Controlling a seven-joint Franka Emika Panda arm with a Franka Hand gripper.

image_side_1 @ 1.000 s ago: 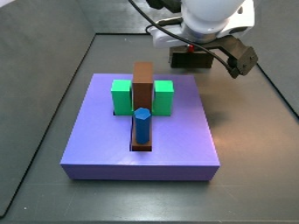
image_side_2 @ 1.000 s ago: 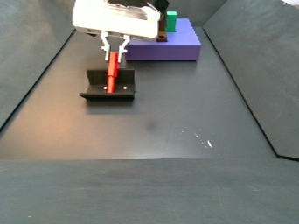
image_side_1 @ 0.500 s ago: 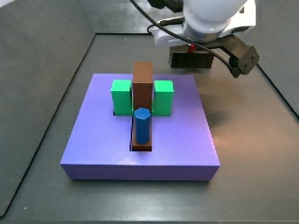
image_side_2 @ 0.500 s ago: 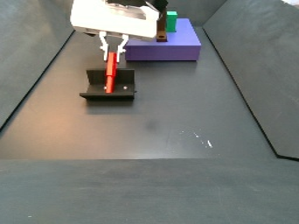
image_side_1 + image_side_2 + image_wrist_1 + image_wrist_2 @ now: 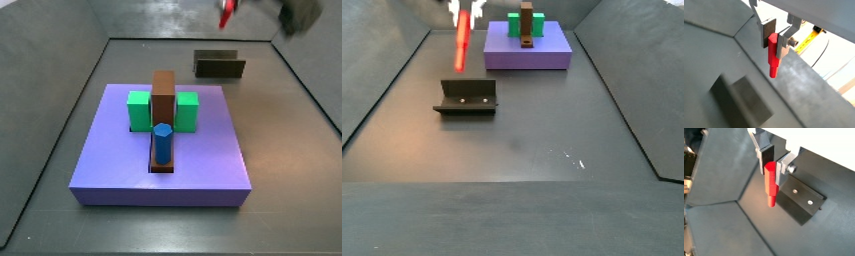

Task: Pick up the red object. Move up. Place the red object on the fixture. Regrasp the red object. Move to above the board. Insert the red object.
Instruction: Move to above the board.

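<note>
The red object (image 5: 462, 42) is a thin red peg hanging upright in my gripper (image 5: 466, 10), well above the fixture (image 5: 466, 98). In both wrist views the gripper (image 5: 776, 36) (image 5: 775, 164) is shut on the peg's top end, and the red object (image 5: 773, 56) (image 5: 771, 184) points down from the fingers. The fixture shows below it (image 5: 801, 202) (image 5: 741, 100). In a side view only the peg's tip (image 5: 225, 13) and a blurred part of the hand show at the top edge, above the fixture (image 5: 219, 66). The board (image 5: 107, 160) (image 5: 549, 57) lies apart from them.
On the board stand green blocks (image 5: 139, 110), a tall brown bar (image 5: 163, 95) and a blue peg (image 5: 160, 143). Raised walls (image 5: 396, 80) border the dark floor (image 5: 529, 140).
The gripper has risen straight up from the fixture with the red peg in it. The peg no longer rests on the fixture. The hand is now mostly out of both side views.
</note>
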